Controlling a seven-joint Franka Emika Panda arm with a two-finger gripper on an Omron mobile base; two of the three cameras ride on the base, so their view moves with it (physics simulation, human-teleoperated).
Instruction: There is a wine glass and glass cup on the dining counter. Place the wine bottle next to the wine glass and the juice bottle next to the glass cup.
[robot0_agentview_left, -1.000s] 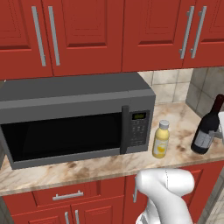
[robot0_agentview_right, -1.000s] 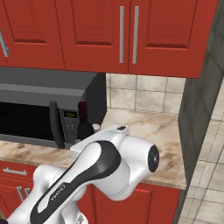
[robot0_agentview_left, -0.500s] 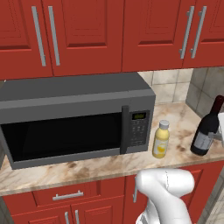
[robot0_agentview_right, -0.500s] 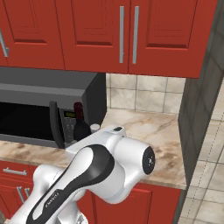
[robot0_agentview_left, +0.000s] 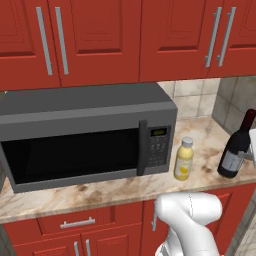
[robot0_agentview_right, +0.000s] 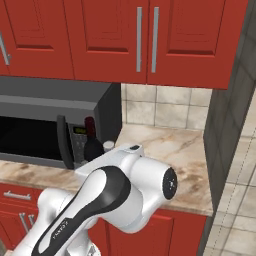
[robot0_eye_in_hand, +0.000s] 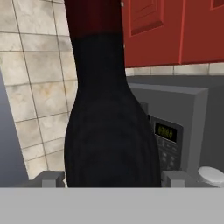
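The wine bottle (robot0_agentview_left: 234, 150), dark with a pale grey label, is held up in my gripper, in front of the marbled counter (robot0_agentview_left: 100, 192) at the far right. The yellow juice bottle (robot0_agentview_left: 183, 160) stands left of it, beside the microwave. In the hand view the wine bottle (robot0_eye_in_hand: 109, 131) rises close up between the two fingers. My gripper (robot0_eye_in_hand: 113, 178) is closed around its lower body, a fingertip (robot0_eye_in_hand: 48, 178) tight against each side. The juice bottle's cream cap (robot0_eye_in_hand: 212, 174) peeks in at the lower right. The wine bottle (robot0_agentview_right: 91, 142) also shows behind my arm. The wine glass, glass cup and dining counter are out of view.
A grey microwave (robot0_agentview_left: 85, 135) takes up the counter's left and middle, close to the juice bottle. Red upper cabinets (robot0_agentview_left: 100, 40) hang low above it. A tiled side wall (robot0_agentview_right: 230, 125) closes the counter on the right. Drawers (robot0_agentview_left: 75, 225) sit below the counter edge.
My arm has shifted slightly in the right base view, uncovering more of the wine bottle. The juice bottle stands where it was; the wine bottle has moved slightly with my gripper.
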